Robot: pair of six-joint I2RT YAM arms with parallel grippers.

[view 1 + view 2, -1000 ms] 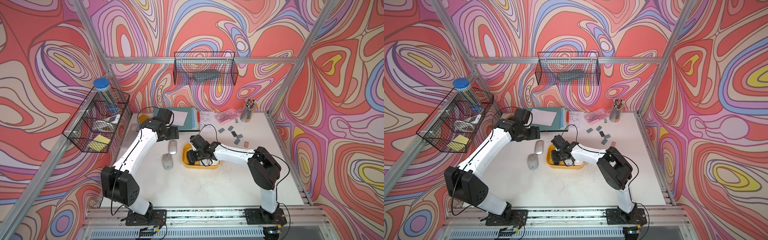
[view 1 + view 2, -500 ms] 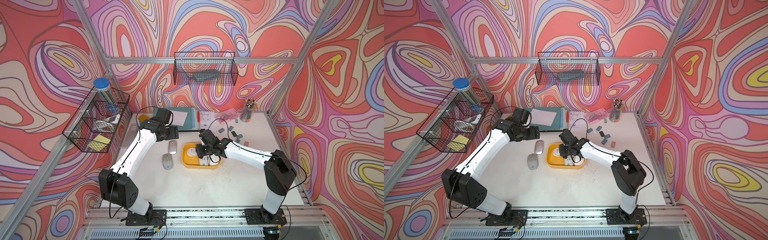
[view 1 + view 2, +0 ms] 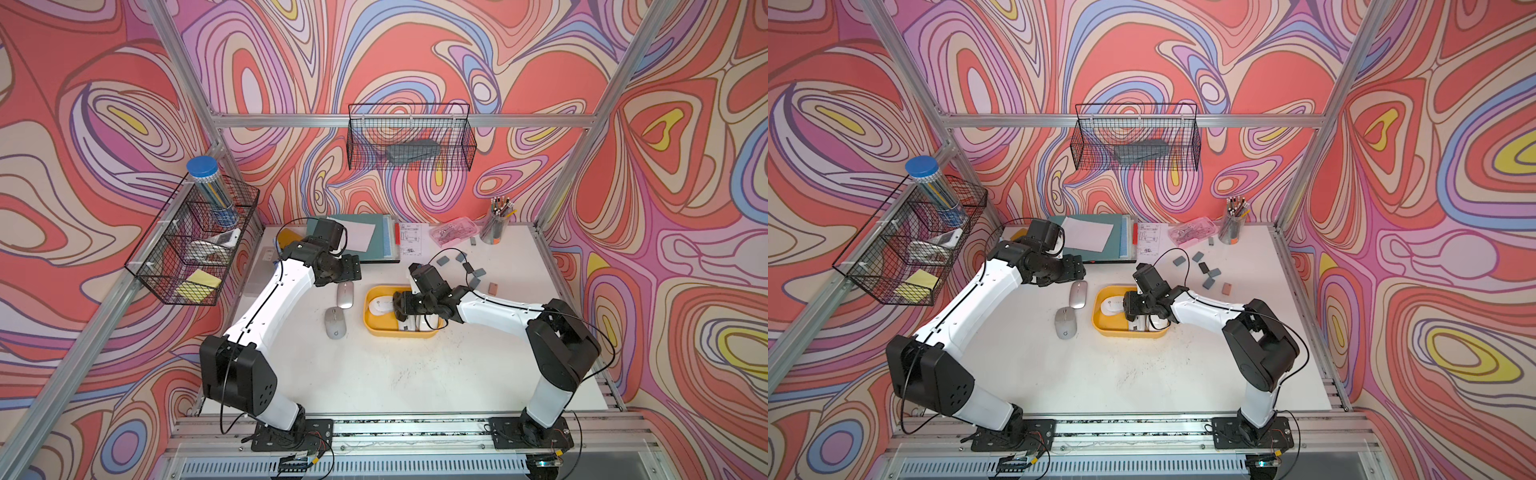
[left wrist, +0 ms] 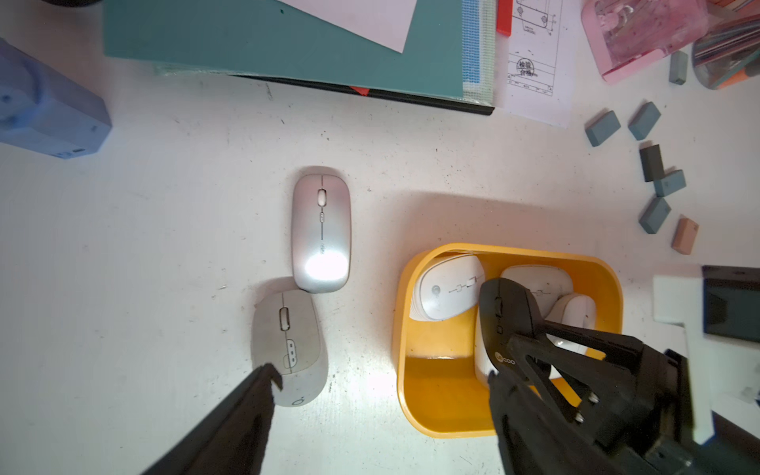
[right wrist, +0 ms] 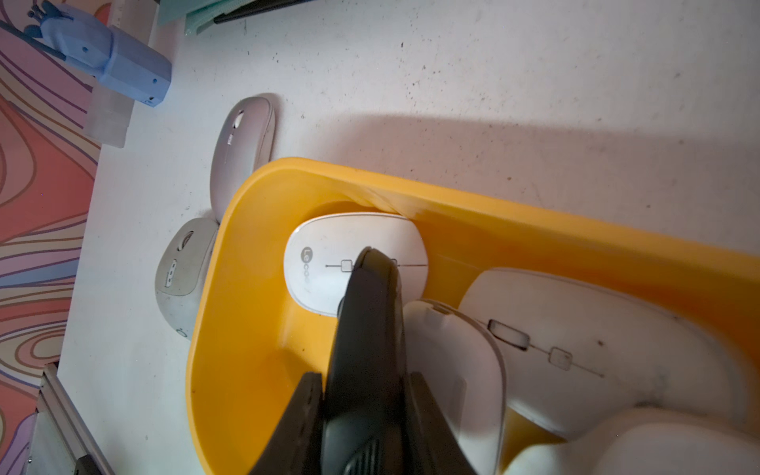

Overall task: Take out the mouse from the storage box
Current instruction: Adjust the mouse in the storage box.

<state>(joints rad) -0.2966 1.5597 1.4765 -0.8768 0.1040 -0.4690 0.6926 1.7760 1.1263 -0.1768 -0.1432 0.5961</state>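
Enclosure seen from above. The walls (image 3: 104,104) on three sides carry a swirling print in coral, pink, lilac, blue and yellow. Bare aluminium posts (image 3: 185,58) and a crossbar (image 3: 291,120) frame the corners. A white, scuffed tabletop (image 3: 395,374) forms the base. One black wire basket (image 3: 409,139) hangs on the back wall, another (image 3: 189,249) on the left wall. Lighting is bright and even.
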